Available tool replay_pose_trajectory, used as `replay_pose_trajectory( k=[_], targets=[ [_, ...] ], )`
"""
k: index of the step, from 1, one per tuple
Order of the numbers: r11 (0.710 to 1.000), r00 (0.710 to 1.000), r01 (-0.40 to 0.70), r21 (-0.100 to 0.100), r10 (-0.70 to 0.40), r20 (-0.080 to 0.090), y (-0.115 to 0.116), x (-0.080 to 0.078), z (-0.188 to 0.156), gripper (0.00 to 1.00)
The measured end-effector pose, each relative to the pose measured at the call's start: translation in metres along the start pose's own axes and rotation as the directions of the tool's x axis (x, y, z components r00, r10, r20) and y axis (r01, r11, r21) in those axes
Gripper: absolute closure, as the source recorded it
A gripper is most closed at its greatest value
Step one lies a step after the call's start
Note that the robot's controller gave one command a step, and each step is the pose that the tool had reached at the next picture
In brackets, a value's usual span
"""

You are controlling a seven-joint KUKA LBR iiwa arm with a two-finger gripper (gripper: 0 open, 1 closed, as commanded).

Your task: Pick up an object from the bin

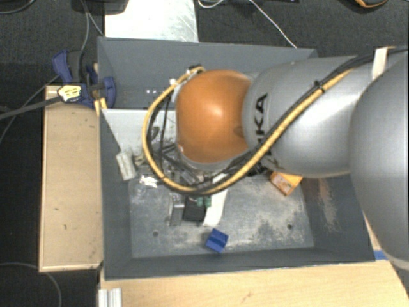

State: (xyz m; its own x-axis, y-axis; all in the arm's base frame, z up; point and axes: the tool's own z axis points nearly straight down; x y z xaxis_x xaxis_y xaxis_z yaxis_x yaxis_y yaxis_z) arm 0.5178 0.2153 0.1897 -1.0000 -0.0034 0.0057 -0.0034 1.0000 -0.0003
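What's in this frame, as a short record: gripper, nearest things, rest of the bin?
gripper: low over the bin floor, left of middle
nearest: white flat piece beside it; blue block just below it in the view
rest: orange-brown item at right; pale item at left
held: cannot tell

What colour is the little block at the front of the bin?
The small angular block is blue; camera view.
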Motion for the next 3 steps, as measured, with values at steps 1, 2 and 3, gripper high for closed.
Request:
replay_pose_trajectory(
  k=[1, 2, 3],
  targets=[
    [1.000, 1.000, -0.006, -0.002, 0.006, 0.008, -0.001, -0.002, -0.005, 0.00],
    [0.995, 0.995, -0.105, 0.004, 0.105, -0.004, -0.065, -0.004, 0.065, 0.00],
    [0.999, 0.999, -0.045, -0.002, 0.045, 0.007, -0.081, 0.003, 0.068, 0.00]
  ],
)
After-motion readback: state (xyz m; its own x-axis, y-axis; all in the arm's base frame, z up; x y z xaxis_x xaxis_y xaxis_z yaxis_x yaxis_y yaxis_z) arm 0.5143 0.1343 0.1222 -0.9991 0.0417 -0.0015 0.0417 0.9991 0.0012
